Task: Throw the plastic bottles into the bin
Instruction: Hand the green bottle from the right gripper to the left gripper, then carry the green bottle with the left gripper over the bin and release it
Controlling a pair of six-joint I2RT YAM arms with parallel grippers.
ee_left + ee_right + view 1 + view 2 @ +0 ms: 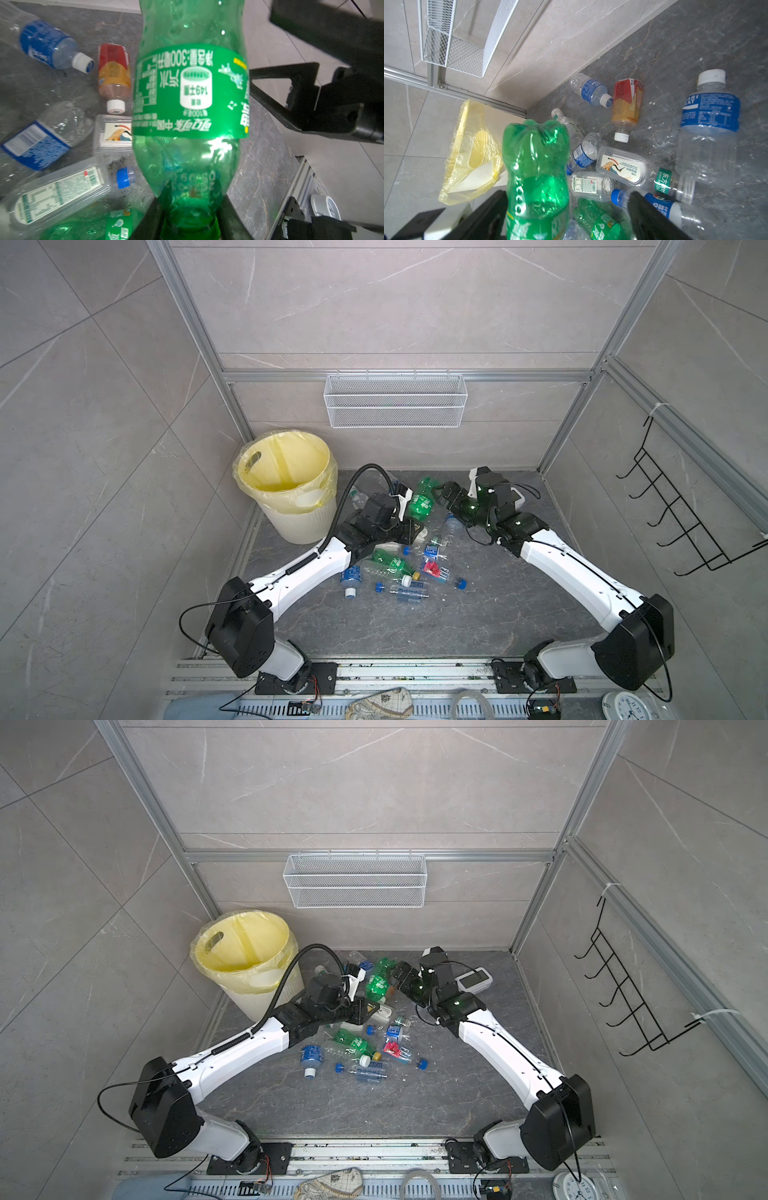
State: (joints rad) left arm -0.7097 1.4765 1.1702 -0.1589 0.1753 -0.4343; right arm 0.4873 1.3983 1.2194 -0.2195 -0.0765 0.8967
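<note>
Green bottle (187,93) closest to lens, neck clenched in left end effector (189,209), held above the worktop (415,622). Right end effector (562,207) released, jaws spread either side of its middle. Other plastic bottles (399,568) lay scattered below; bin (307,526) stood beside them, at left

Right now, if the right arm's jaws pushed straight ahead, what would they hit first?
The green bottle: it sits between the open jaws of the right gripper, its neck held by the left gripper. Beyond it perhaps the bin, though depth is unclear.
</note>
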